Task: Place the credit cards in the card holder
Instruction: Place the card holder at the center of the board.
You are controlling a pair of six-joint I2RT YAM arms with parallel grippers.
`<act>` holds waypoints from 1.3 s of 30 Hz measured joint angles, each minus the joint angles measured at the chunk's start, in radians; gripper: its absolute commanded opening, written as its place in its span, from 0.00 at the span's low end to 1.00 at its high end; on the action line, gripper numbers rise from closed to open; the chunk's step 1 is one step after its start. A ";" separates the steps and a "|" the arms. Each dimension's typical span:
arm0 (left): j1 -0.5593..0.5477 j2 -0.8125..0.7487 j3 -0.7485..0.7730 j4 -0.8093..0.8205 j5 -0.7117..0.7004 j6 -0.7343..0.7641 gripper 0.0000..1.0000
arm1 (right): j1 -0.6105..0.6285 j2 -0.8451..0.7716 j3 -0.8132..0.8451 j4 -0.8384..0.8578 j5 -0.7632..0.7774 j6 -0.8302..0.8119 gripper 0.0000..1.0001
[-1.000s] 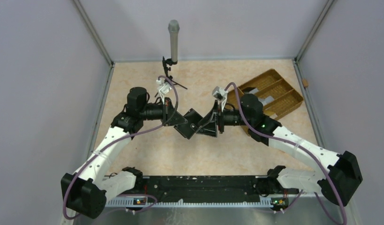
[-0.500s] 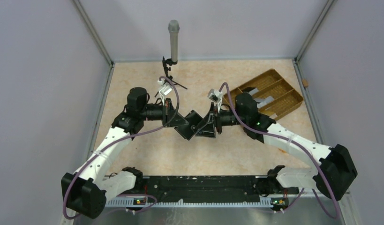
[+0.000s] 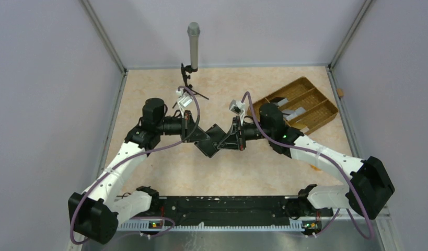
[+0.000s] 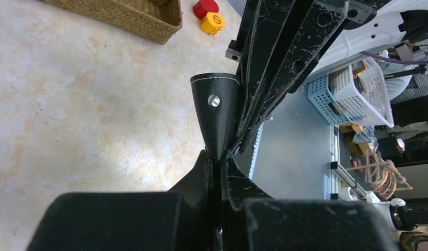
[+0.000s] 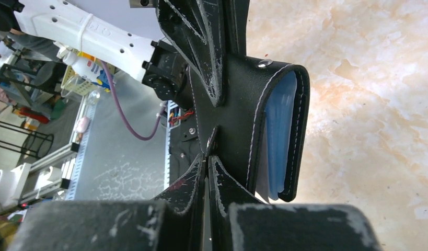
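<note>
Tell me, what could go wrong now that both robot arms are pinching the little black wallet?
The left fingers grip the folded body, so the card holder could slip or twist. The right fingers pinch the small clasp tab; pulling too hard might lose it. With both arms busy, neither can fetch cards from the woven tray.
</note>
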 measured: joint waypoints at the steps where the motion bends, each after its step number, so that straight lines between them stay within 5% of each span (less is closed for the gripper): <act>1: 0.000 0.000 0.000 -0.006 -0.005 0.001 0.00 | 0.000 0.000 0.000 0.000 -0.001 0.001 0.00; 22: -0.014 0.109 0.014 -0.114 -0.039 -0.001 0.00 | 0.065 0.012 0.067 -0.184 -0.039 -0.134 0.00; 23: -0.015 0.111 0.014 -0.116 -0.039 -0.001 0.00 | 0.065 0.012 0.067 -0.187 -0.037 -0.136 0.08; 26: -0.015 0.111 0.014 -0.119 -0.083 -0.006 0.00 | 0.070 -0.004 0.066 -0.199 0.033 -0.127 0.55; 28: -0.019 0.106 0.009 -0.115 -0.177 -0.018 0.00 | 0.077 -0.042 0.059 -0.202 0.130 -0.095 0.71; 34: -0.105 -0.058 -0.215 0.018 -0.523 -0.193 0.00 | 0.082 -0.275 -0.076 -0.149 0.545 0.063 0.81; 39: -0.237 -0.137 -0.440 0.135 -0.799 -0.426 0.00 | 0.091 -0.285 -0.195 -0.138 0.755 0.259 0.81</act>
